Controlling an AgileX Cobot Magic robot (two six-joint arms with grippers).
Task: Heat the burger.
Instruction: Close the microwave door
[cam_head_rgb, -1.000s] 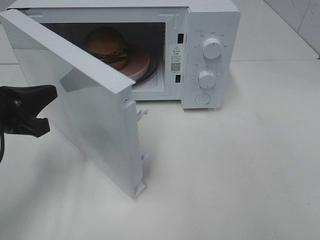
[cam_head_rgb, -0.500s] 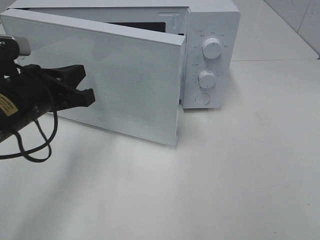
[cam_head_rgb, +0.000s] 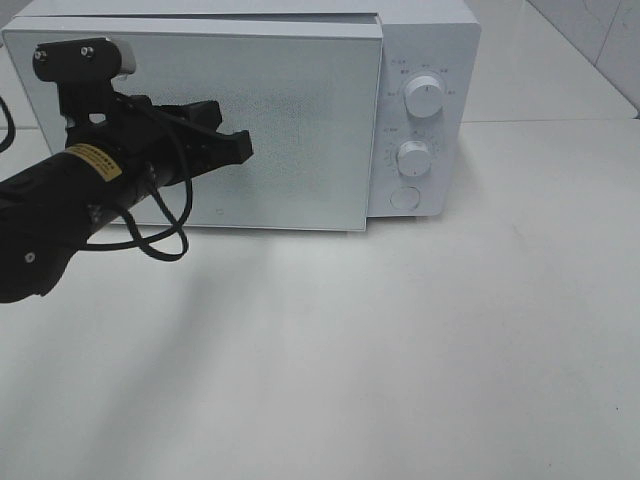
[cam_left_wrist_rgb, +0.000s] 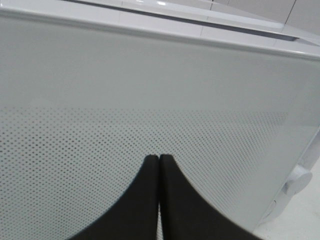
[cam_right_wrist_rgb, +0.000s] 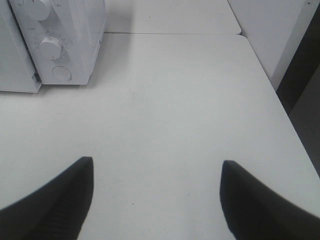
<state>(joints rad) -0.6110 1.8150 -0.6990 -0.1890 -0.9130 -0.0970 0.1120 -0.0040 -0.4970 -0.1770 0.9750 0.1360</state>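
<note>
The white microwave (cam_head_rgb: 425, 60) stands at the back of the table with its door (cam_head_rgb: 300, 120) swung against its front. The burger is hidden behind the door. My left gripper (cam_head_rgb: 243, 146) is shut and empty, its tips pressed against the door's dotted panel; in the left wrist view its fingertips (cam_left_wrist_rgb: 159, 160) touch the door (cam_left_wrist_rgb: 160, 100). My right gripper (cam_right_wrist_rgb: 157, 172) is open and empty over bare table, to the right of the microwave (cam_right_wrist_rgb: 55, 35). It is out of the high view.
Two white knobs (cam_head_rgb: 424, 97) (cam_head_rgb: 413, 157) and a round button (cam_head_rgb: 404, 197) are on the microwave's control panel. The white table (cam_head_rgb: 400, 350) extends in front. Its right edge (cam_right_wrist_rgb: 280, 100) shows in the right wrist view, with a dark gap beyond.
My left gripper has swung right and pushed the door from wide open to against the microwave's front. The burger on its pink plate is now hidden.
</note>
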